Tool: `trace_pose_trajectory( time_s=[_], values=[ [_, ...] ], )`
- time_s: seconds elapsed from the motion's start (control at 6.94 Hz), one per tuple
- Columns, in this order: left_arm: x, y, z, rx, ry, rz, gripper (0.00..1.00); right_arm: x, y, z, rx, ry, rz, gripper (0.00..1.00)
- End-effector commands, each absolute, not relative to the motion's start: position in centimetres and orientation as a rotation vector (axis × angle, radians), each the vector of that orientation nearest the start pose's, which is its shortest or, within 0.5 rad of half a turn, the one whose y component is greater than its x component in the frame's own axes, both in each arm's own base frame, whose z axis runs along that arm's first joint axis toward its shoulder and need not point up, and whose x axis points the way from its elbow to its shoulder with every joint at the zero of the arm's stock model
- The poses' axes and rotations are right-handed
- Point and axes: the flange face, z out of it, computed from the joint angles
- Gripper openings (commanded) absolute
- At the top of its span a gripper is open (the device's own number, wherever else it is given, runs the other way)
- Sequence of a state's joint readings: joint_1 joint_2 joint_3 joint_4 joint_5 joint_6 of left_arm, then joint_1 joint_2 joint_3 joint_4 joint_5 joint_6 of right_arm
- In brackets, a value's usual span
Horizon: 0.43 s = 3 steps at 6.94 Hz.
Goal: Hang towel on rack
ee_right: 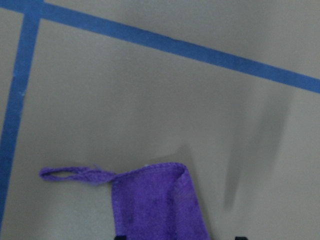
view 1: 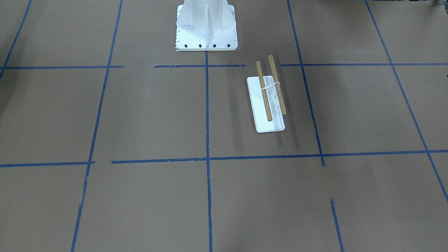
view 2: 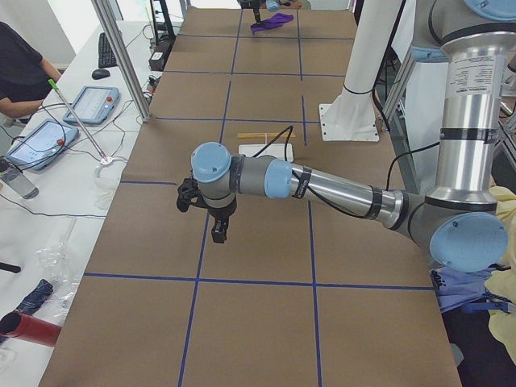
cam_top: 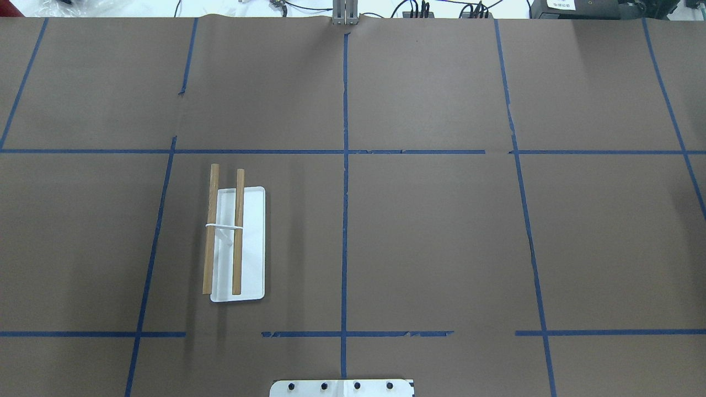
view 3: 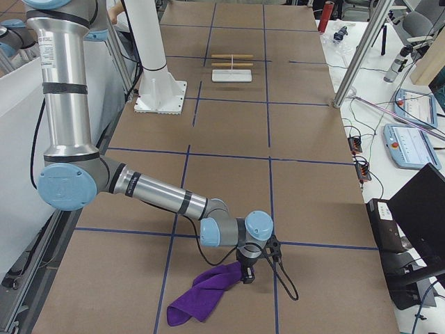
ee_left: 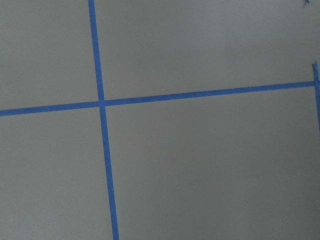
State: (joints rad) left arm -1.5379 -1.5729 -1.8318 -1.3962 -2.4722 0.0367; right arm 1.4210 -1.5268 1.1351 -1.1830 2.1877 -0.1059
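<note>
The purple towel (view 3: 201, 296) lies bunched on the brown table near the robot's right end; it also shows in the right wrist view (ee_right: 155, 200) and far off in the exterior left view (view 2: 272, 24). My right gripper (view 3: 247, 277) stands right over its raised end. In the right wrist view two dark fingertips (ee_right: 120, 237) sit apart at the bottom edge with the towel between them. The rack (cam_top: 237, 242), a white tray with two wooden bars, stands bare (view 1: 267, 105). My left gripper (view 2: 218, 234) hangs over bare table, well short of the rack; I cannot tell whether it is open.
The large white bolted pedestal (view 1: 206, 28) stands at the robot's edge, beside the rack. Blue tape lines cross the brown table (ee_left: 102, 102). Operator desks with tablets (view 2: 89, 105) and metal posts (view 3: 361, 56) line the far side.
</note>
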Motion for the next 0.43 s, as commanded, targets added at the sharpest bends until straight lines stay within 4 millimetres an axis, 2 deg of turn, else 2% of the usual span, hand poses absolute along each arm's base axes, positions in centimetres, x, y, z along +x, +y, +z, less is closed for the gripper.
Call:
trace_pose_trajectory(
  time_s=[0.0, 0.14, 0.29],
  values=[
    [-3.88, -48.58, 53.49, 0.096, 0.901, 0.111, 1.00, 0.44, -48.32, 83.63, -0.036, -0.615, -0.246, 0.58],
    [-3.89, -48.64, 53.42, 0.097, 0.900, 0.112, 1.00, 0.51, -48.18, 83.82, -0.041, -0.608, -0.245, 0.19],
    [-3.89, -48.65, 53.41, 0.099, 0.900, 0.113, 1.00, 0.52, -48.18, 83.83, -0.041, -0.607, -0.245, 0.00]
  ],
)
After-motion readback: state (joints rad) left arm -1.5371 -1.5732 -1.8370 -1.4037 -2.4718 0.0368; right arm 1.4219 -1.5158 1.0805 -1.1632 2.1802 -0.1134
